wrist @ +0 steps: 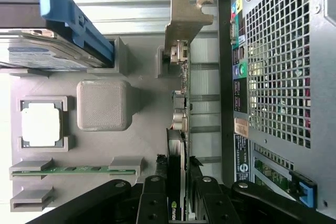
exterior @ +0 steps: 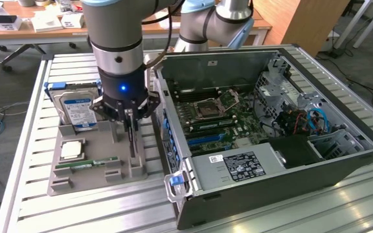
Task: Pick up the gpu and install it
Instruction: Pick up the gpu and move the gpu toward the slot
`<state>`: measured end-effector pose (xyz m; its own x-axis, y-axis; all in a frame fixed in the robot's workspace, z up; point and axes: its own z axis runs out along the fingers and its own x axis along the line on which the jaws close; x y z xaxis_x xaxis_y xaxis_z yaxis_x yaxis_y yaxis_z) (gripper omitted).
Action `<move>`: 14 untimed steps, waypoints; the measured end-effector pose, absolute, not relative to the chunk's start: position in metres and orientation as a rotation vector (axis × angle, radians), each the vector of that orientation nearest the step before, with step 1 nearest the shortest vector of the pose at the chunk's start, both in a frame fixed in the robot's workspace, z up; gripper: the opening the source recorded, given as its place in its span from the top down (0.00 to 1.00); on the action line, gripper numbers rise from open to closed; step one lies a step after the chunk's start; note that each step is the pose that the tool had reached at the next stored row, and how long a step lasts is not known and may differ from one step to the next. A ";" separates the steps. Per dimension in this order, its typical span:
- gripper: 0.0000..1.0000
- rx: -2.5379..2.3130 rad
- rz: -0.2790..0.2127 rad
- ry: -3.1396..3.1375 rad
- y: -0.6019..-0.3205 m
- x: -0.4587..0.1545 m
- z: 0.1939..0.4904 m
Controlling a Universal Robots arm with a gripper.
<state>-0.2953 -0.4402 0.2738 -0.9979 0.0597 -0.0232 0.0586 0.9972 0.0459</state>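
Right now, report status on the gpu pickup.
Tool low over the gpu, grip shut on it. It hangs edge-on just above the gray tray. Nearby hard drive and memory stick sit apart from it.

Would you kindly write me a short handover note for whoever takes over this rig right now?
End effector: shut on the thin dark rectangular graphics card, gripping it from above.
Card: held on edge just above its slot of the grey plastic parts tray, beside the open black computer case.
Done: card grasped.
Left: card is lifted out of its slot in the tray, not yet installed in the case.
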 end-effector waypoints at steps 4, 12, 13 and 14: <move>0.74 0.090 0.071 3.115 -0.440 -0.295 0.286; 0.74 0.087 0.071 3.115 -0.440 -0.295 0.313; 0.74 0.087 0.071 3.115 -0.440 -0.295 0.316; 0.74 0.086 0.070 3.115 -0.440 -0.295 0.320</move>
